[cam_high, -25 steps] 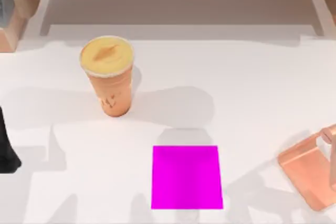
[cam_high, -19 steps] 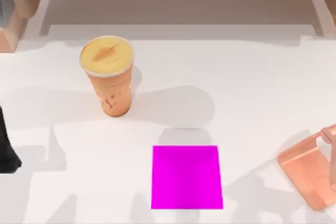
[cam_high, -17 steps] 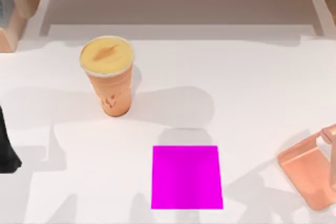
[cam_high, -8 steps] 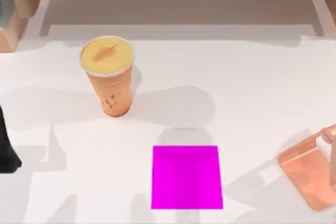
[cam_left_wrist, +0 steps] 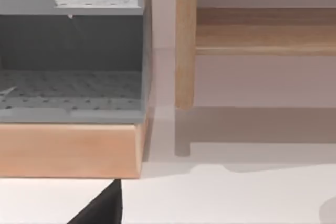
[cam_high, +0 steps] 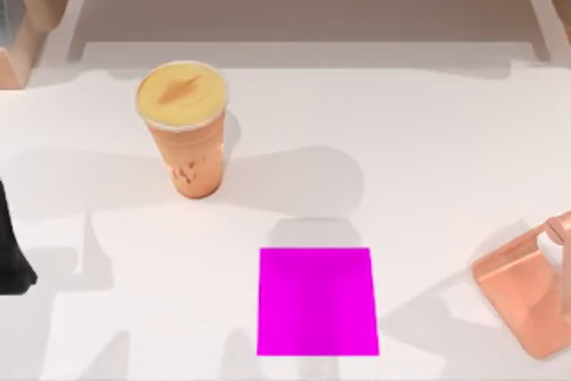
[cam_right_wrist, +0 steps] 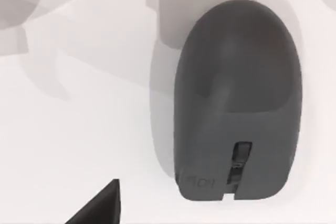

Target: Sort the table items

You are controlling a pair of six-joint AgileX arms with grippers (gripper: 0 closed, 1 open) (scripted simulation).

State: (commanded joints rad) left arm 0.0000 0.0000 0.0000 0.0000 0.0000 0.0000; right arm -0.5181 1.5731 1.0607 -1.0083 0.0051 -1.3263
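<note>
The white bench [cam_high: 428, 149] carries the sorting job at an early step, with nothing yet lifted. The tall orange cup [cam_high: 189, 144] stands upright under its pale yellow lid [cam_high: 181, 95], up and to the left of the flat magenta square [cam_high: 318, 301], well apart from it. A copper-coloured stand [cam_high: 526, 296] sits to the right of the square at the bench's right edge. A wooden-framed grey shelf unit [cam_left_wrist: 71, 77] shows in the left wrist view. In the right wrist view the dark grey computer mouse [cam_right_wrist: 239, 103] lies flat on the bench directly below the camera, its scroll wheel [cam_right_wrist: 240, 157] visible, suggesting the right arm is lining up over it. Whether either arm's fingers are spread or pressed together cannot be told. The next move likely calls for a straight descent with the fingers straddling the mouse's narrow sides. A dark shape [cam_high: 12, 252] at the bench's left edge, left of the square, looks like the left arm, apparently idle.
</note>
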